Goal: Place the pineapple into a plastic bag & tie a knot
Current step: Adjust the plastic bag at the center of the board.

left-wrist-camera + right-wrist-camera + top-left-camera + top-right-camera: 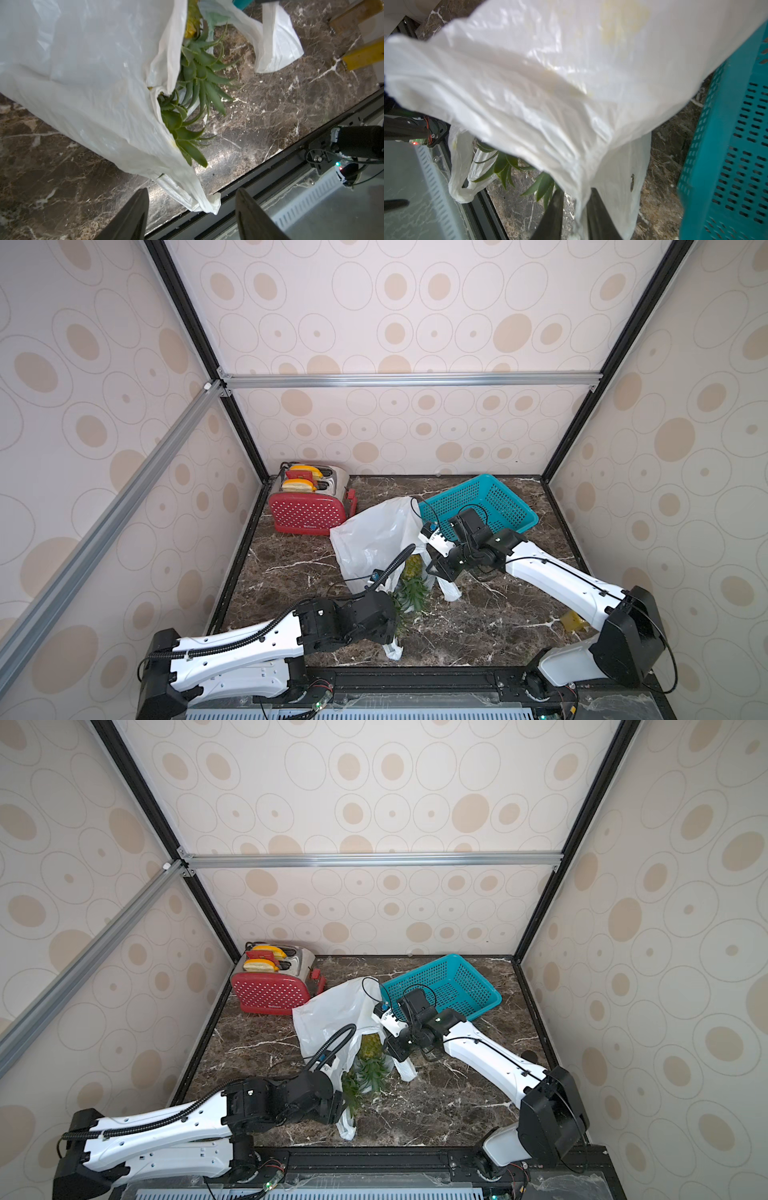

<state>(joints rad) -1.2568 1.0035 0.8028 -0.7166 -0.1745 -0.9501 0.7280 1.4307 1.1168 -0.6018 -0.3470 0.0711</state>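
Spanning the scene, the dark marble table (291,572) carries the plastic bag (374,531) at its middle, mouth toward the near edge. A teal basket (490,497) sits just beside it, far right, partly hidden by the right arm. A red toaster (307,514) stands far left. The pineapple (413,568) lies inside the bag, crown poking out. The left gripper (191,190) is spread wide, with a handle loop's end between its fingers. The right gripper (576,190) straddles bag film; whether it is pinching, I cannot tell.

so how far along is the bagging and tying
Done: pineapple sits in the bag, crown poking out. In hand: left gripper, jaws open, is at one handle; bag film runs between the jaws of the right gripper. Left: no knot yet; the left handle is loose.
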